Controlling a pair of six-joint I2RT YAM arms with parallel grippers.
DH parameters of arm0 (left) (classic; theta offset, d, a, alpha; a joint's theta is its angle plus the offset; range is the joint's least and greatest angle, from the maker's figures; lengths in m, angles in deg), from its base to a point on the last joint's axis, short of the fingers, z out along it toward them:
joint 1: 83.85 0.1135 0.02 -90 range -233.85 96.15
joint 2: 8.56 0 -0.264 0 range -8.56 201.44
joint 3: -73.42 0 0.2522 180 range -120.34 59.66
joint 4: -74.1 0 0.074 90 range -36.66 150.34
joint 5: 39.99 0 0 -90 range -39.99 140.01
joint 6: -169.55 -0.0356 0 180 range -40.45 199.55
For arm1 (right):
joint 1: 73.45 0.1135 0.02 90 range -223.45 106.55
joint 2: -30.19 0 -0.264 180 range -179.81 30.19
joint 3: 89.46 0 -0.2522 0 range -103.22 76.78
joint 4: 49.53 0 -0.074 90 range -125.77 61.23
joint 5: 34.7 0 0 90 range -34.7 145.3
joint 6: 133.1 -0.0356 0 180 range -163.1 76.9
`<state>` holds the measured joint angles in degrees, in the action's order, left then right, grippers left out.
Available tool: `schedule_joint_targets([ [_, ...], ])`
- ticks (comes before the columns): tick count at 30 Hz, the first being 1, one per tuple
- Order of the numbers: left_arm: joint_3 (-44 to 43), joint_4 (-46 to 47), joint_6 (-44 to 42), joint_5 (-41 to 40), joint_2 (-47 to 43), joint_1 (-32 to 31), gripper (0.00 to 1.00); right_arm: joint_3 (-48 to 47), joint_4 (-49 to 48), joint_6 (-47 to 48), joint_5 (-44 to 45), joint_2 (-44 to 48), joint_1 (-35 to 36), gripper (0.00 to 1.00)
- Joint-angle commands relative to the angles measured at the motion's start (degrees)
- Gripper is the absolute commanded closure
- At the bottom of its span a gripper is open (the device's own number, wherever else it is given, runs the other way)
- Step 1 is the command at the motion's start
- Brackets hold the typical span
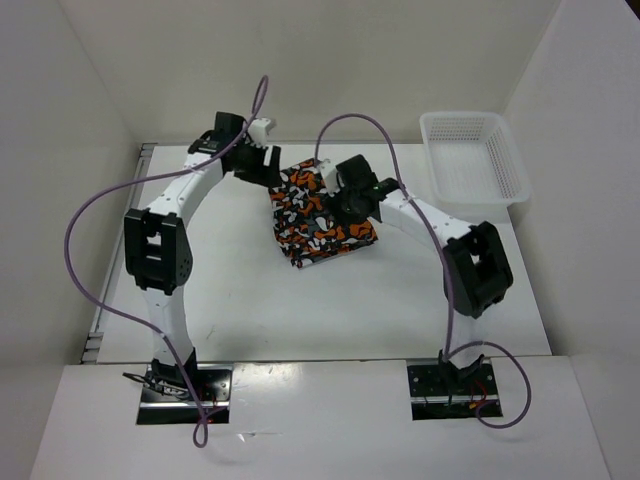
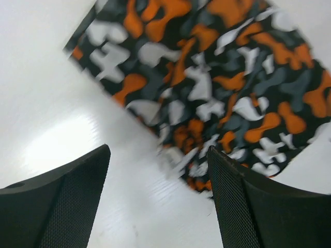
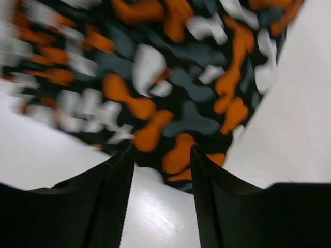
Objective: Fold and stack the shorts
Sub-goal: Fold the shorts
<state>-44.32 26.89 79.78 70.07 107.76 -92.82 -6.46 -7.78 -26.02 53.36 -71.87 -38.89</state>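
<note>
The shorts (image 1: 318, 222), printed in orange, black, white and grey-teal blotches, lie folded into a compact rectangle at the middle of the white table. My left gripper (image 1: 262, 167) is open and empty just beyond the shorts' far left corner; in the left wrist view the shorts (image 2: 222, 88) fill the upper right and my gripper (image 2: 158, 170) hangs over bare table beside their edge. My right gripper (image 1: 345, 200) is half open and closing over the shorts' right part; in the right wrist view its fingertips (image 3: 199, 160) sit at the edge of the shorts (image 3: 170, 77), with nothing between them.
A white plastic mesh basket (image 1: 473, 157) stands at the back right of the table (image 1: 230, 300). White walls close the left, back and right sides. Purple cables loop off both arms.
</note>
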Motion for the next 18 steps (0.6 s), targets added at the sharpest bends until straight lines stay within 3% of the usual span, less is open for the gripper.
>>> schedule_joint_targets([
  [1, -0.9, -0.5, -0.2, 1.9, 2.4, -5.8, 0.17, 2.6, -3.5, 1.4, 1.4, -5.5, -4.6, 0.49],
  [10, 0.4, 4.2, -0.2, -8.5, 11.7, -8.1, 0.18, 4.9, -5.1, 3.2, 1.2, -12.5, -5.1, 0.77],
  [13, 1.9, 5.5, -0.2, -12.3, 12.3, -8.1, 0.18, 9.1, -3.3, 2.6, -0.6, -9.9, -5.1, 0.87],
  [18, 5.7, 6.0, -0.2, -14.5, 12.3, -8.1, 0.18, 19.5, -1.5, -1.7, -5.6, -0.6, 0.7, 0.89],
])
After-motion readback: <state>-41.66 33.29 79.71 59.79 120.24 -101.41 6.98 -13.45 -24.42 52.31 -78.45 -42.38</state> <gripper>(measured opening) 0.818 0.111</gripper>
